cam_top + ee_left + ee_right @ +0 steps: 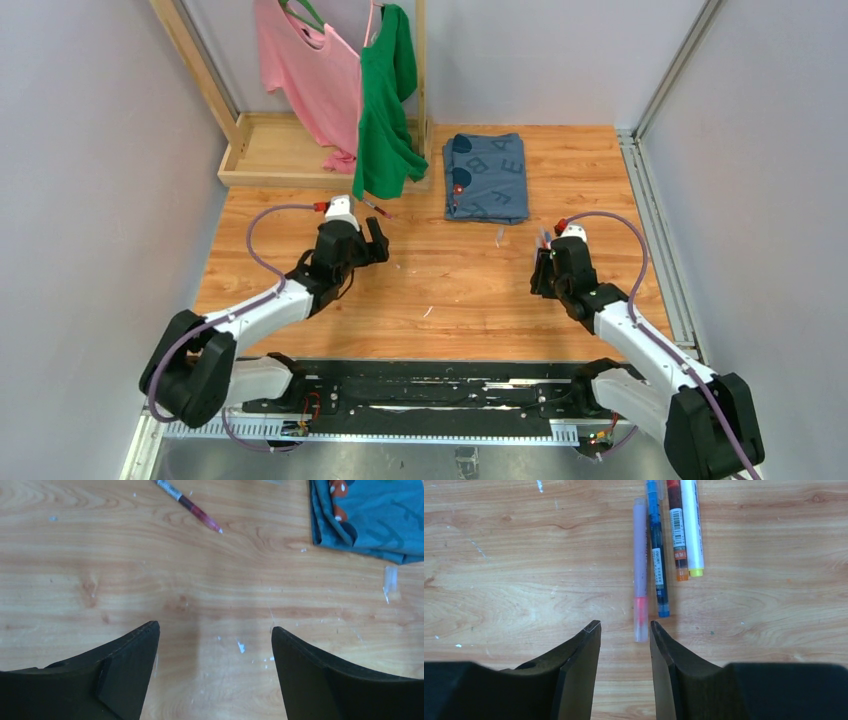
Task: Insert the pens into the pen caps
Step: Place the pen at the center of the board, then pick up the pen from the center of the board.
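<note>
Four pens lie side by side on the bench, close together: pink, blue, dark red and white. The pink pen ends right at the gap of my right gripper, whose jaws stand a little apart with nothing clamped between them. Over on the other side, my left gripper hangs spread wide above the wood. A red pen lies ahead of it, and a clear cap sits off to the right, just beside a folded blue cloth.
</note>
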You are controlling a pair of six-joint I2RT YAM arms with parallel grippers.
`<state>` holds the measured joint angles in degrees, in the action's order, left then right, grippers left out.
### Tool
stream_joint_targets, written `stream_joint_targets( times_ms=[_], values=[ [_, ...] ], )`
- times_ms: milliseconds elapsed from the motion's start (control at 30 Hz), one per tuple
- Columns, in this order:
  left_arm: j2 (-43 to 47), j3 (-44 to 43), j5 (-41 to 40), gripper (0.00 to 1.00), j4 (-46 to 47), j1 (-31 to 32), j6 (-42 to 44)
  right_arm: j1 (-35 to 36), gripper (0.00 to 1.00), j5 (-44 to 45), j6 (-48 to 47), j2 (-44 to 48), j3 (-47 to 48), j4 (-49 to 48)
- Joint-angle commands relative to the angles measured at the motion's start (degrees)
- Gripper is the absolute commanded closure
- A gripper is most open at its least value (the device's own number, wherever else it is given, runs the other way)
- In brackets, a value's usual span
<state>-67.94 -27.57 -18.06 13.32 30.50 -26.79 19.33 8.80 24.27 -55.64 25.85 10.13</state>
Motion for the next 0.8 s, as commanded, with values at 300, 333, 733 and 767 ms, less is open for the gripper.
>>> stream_joint_targets(
  times_ms=[300,333,733,767],
  values=[
    [-23.6,-23.2,14.0,0.37,0.5,-10.9,7.2,-0.4,0.61,-9.7,-4.4,4.6,4.9,0.7],
    [-26.1,-25.2,14.0,0.4,-0.4,-11.0,7.9,-0.4,0.62,-10.1,-4.4,4.8,5.0,0.8],
    [-41.2,-41.9,11.8,0.47,-9.8,-12.8,11.6,-0.4,0.65,-12.5,-5.0,5.2,5.9,1.8],
    [-42.1,-43.3,12.3,0.47,-11.0,-13.0,11.8,-0.4,0.65,-12.6,-5.0,5.2,5.8,1.9]
  ],
)
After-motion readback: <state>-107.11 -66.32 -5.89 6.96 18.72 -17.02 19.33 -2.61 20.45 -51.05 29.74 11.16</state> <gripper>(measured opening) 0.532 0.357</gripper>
